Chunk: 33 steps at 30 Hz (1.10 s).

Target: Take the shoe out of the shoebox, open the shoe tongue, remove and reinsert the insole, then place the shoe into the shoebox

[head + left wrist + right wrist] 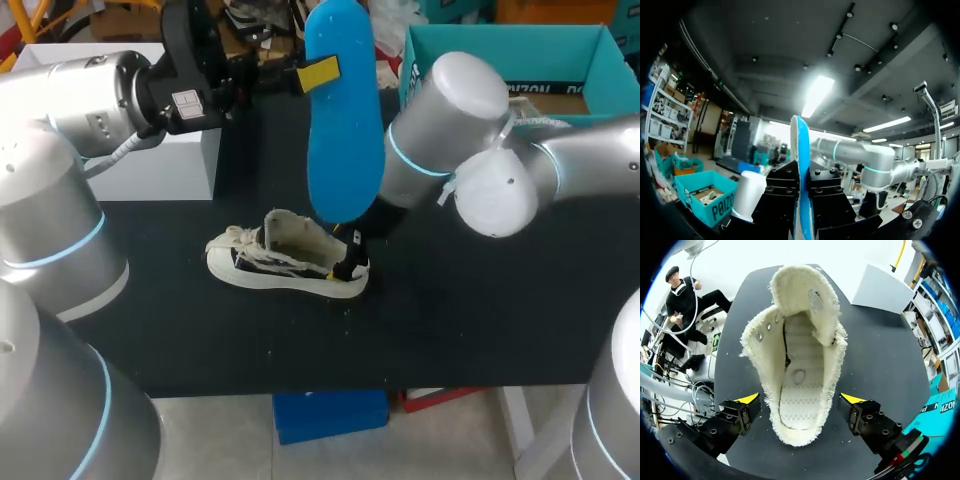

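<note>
While my left gripper [318, 72] pinches the blue insole [343, 130] upright, high over the black table [480, 300], my right gripper [800, 399] hangs spread wide, pointing down at the sneaker [290, 262] on that table.

Large lettering stood on the teal shoebox [500, 55] at the upper right of the head view, partly hidden. A small white label [187, 103] on the left arm [90, 100], upper left, was unreadable.
</note>
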### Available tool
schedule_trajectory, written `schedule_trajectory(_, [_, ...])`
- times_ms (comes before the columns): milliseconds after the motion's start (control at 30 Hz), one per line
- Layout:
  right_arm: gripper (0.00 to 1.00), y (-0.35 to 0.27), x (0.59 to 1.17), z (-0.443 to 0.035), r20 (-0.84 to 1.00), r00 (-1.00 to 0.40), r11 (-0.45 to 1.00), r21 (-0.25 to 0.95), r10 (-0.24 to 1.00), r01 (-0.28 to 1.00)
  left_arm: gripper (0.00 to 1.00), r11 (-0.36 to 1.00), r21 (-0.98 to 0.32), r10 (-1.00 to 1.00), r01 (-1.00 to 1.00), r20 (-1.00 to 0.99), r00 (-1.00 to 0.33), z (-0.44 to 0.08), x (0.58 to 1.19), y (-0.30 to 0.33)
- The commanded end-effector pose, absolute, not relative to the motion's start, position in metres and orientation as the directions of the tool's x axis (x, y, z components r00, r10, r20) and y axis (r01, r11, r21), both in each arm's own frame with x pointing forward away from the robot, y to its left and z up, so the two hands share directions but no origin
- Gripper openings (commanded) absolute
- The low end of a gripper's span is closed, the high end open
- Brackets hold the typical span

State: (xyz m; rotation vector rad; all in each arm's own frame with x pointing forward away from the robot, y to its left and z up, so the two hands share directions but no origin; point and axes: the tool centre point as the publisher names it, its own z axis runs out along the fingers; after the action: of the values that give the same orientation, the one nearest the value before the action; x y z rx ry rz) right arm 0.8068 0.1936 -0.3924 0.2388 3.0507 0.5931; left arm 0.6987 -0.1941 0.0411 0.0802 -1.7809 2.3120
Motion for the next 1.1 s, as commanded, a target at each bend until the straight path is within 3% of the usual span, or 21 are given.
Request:
schedule_trajectory(33, [1.0,0.1967,0.8042,-0.3874,0.004,-0.988,0.982,0.115,0.153,0.152,0.0,-0.24,-0.949,0.137,-0.206,0.177,-0.975,0.0404,0.6973,-0.1951])
schedule_trajectory(1100, [1.0,0.2028,0.8108,-0.3928,0.022,-0.992,0.991,0.055,0.124,0.125,0.0,-0.24,-0.949,0.137,-0.206,0.177,-0.975,0.0404,0.6973,-0.1951])
